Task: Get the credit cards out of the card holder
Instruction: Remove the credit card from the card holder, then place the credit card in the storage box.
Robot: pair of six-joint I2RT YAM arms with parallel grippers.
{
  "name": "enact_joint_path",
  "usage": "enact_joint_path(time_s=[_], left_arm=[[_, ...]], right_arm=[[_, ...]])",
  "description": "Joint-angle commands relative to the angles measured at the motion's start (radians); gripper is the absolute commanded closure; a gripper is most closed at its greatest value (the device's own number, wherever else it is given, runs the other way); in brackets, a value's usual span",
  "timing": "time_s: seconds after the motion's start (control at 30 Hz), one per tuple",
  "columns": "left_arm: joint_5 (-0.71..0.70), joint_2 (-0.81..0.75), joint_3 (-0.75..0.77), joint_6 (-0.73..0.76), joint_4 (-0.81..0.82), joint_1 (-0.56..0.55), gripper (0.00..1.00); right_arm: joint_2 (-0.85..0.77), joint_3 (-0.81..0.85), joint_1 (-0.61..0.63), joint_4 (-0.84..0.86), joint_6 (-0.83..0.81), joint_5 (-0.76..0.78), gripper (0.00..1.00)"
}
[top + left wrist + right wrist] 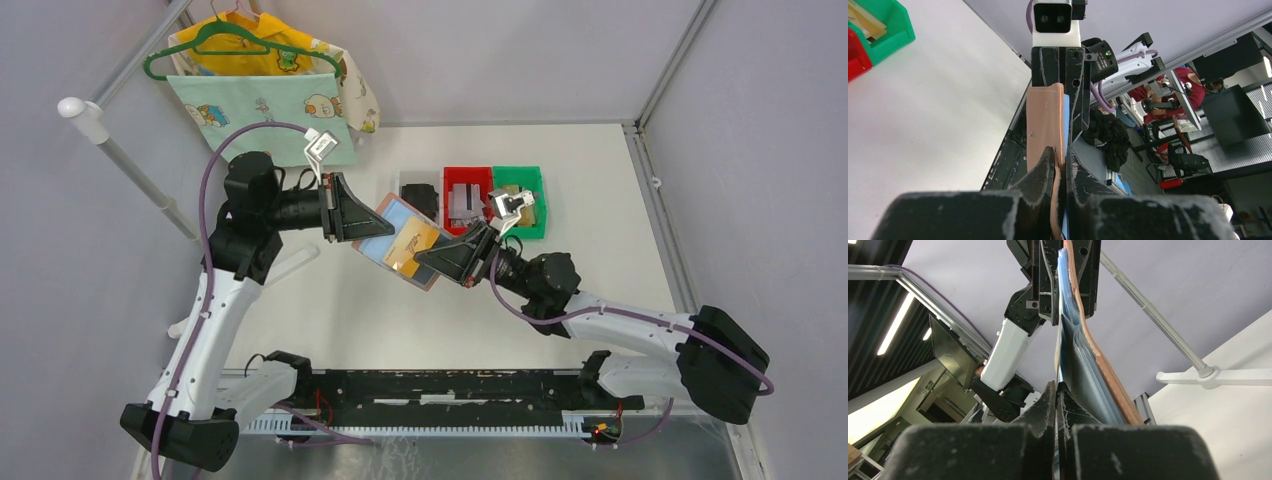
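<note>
1. Firstly, a white flat table (600,200) carries everything, and grey walls stand around it.
2. Two white and black robot arms reach from the near edge toward the middle of the table: the left arm (215,300) and the right arm (640,335). Their tips almost meet there.
3. At the far left corner, pale green and yellow printed children's clothes (265,100) hang on a green plastic hanger (200,50).
4. At the far side of the table, three small plastic bins stand in a row, touching each other: a pale one with a black blocky item (420,197), a red bin (448,205) and a green bin (541,205).
5. The small pinkish-tan leather-like folding card holder (397,215) is held up off the table between the two arms, in front of the bins. It is unfolded, with its blue-grey shiny inside facing up.
6. The left gripper (1060,160) has its jaws clenched on one end of the card holder, with the tan leather between them.
7. The right gripper (1056,390) has its jaws pressed together on a thin sheet at the opposite end. I cannot tell whether this is a card or a sleeve.
8. The golden-tan flat card (415,243) lies over the inside.
</note>
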Motion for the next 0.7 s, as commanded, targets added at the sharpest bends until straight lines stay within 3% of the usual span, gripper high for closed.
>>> enact_joint_path(time_s=[0.0,0.1,0.2,0.47,0.57,0.67], left_arm=[[0.018,-0.004,0.047,-0.033,0.041,0.006,0.92],[0.016,-0.004,0.053,-0.019,0.035,0.006,0.94],[0.004,0.000,0.078,0.060,-0.036,0.007,0.94],[-0.007,0.022,0.128,0.224,-0.190,0.007,0.96],[-0.008,0.017,0.122,0.240,-0.197,0.007,0.97],[-0.008,0.019,0.122,0.249,-0.207,0.007,0.97]], right_arm=[[-0.041,-0.005,-0.001,0.095,-0.017,0.006,1.00],[-0.062,-0.010,-0.009,0.053,-0.025,-0.032,1.00],[-0.138,-0.011,-0.063,-0.116,-0.086,-0.082,1.00],[-0.363,0.023,-0.357,-0.604,-0.229,-0.257,1.00],[-0.373,0.094,-0.444,-0.824,-0.325,-0.299,1.00],[-0.356,0.132,-0.521,-0.916,-0.360,-0.344,1.00]])
